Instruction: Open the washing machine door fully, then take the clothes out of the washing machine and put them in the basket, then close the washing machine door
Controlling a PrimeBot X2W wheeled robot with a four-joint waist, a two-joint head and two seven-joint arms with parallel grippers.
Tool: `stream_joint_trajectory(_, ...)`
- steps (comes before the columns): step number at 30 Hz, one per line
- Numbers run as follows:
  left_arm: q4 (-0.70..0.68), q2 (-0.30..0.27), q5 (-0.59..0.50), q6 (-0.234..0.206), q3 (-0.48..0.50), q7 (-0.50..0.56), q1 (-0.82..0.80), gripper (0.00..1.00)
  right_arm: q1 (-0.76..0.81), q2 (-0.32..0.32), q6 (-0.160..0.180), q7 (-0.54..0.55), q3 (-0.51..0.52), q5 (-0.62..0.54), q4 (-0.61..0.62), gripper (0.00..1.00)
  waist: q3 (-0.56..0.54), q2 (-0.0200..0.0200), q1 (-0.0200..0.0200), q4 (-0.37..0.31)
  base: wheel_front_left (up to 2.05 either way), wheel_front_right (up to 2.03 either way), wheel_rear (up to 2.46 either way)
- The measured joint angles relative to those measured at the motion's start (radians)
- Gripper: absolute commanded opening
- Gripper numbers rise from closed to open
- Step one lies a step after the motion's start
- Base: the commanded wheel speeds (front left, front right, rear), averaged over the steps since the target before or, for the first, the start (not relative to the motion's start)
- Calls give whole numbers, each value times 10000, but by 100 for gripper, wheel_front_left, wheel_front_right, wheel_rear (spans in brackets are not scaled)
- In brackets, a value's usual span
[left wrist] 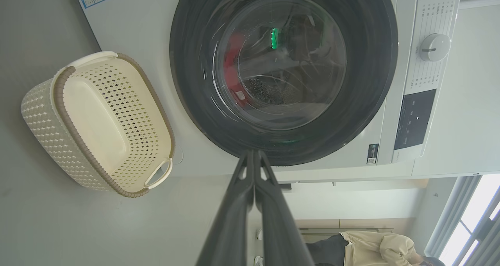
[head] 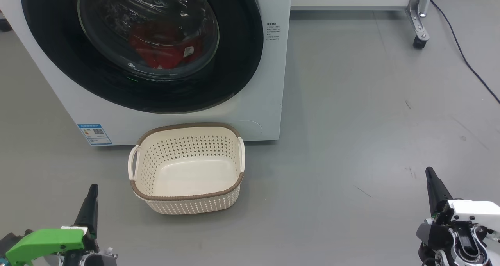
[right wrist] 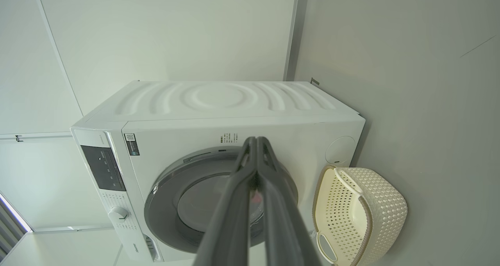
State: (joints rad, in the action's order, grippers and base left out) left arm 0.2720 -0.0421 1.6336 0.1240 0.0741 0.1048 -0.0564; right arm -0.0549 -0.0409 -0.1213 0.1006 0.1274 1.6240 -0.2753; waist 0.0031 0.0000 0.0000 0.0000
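Two grippers, both clenched with nothing between the fingers. Left gripper (left wrist: 254, 153): the left wrist view has its two dark fingers pressed together tip to tip, tips over the black rim of the washing machine door (left wrist: 363, 113) at its 6 o'clock. Right gripper (right wrist: 256, 140): in the right wrist view the fingers are closed the same way, tips over the white front at 12 o'clock of the door. In the head view the left gripper sits at 7 o'clock of the frame and the right at 4 o'clock, both over the grey floor (head: 351, 121), well apart from everything.

The washing machine (head: 258, 94) fills 11 o'clock of the head view, door shut flat against its front. The clothes (head: 156, 55), red with a small white tag, lie in the drum behind the glass bowl, toward its 6 o'clock.

The basket (head: 187, 203) stands upright on the floor at 6 o'clock of the door, just in front of the machine; whether they touch I cannot tell. Its bare cream bottom is in full sight.

The head view gives the blue label (head: 95, 134) at 10 o'clock of the basket, plus a caster leg (head: 418, 27) and a black cable (head: 465, 59) at 1 o'clock. The left wrist view adds the dial (left wrist: 433, 47) and dark control panel (left wrist: 414, 117) at 3 o'clock of the door, and a window (left wrist: 476, 219) and a person in a cream top (left wrist: 375, 250) at 5 o'clock. The right wrist view adds the embossed side panel (right wrist: 222, 98) at 12 o'clock of the door, with the basket at 3 o'clock.
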Motion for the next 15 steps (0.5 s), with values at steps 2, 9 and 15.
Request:
stream_joint_trajectory(2,0,0,0,0,2,0,0,0,0,0,2,0,0,0,0,0,0,0,0,0,0,0,0)
stream_joint_trajectory(9,0,0,0,0,2,0,0,0,0,2,0,0,2,0,0,0,0,0,0,0,0,0,0)
stream_joint_trajectory(15,0,2,0,0,2,0,0,0,0,2,0,0,2,0,0,0,0,0,0,0,0,0,0)
